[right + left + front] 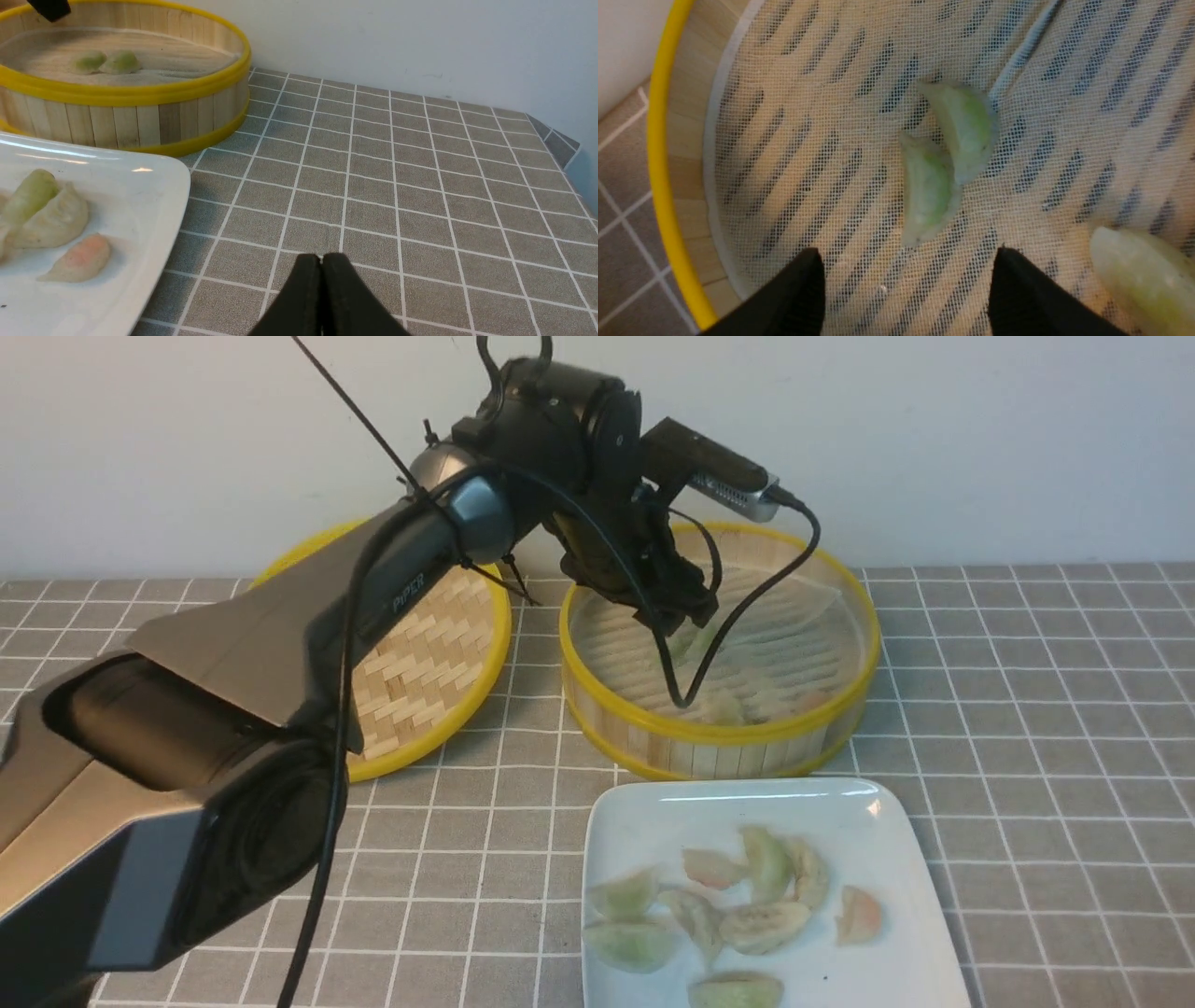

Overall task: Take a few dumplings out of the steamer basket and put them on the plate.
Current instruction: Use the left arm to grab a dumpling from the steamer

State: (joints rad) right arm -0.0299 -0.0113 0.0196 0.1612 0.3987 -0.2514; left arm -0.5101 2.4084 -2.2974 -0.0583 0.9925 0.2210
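The steamer basket stands at the back centre. My left gripper hangs inside it, open and empty. In the left wrist view the left gripper is just short of two touching pale green dumplings on the mesh liner. A third dumpling lies to one side. The white square plate in front of the basket holds several dumplings. My right gripper is shut and empty over the tablecloth, beside the plate; it is out of the front view.
The shallow woven lid lies left of the basket, partly under my left arm. A black cable loops over the basket. A grey checked cloth covers the table; its far right edge shows near the wall.
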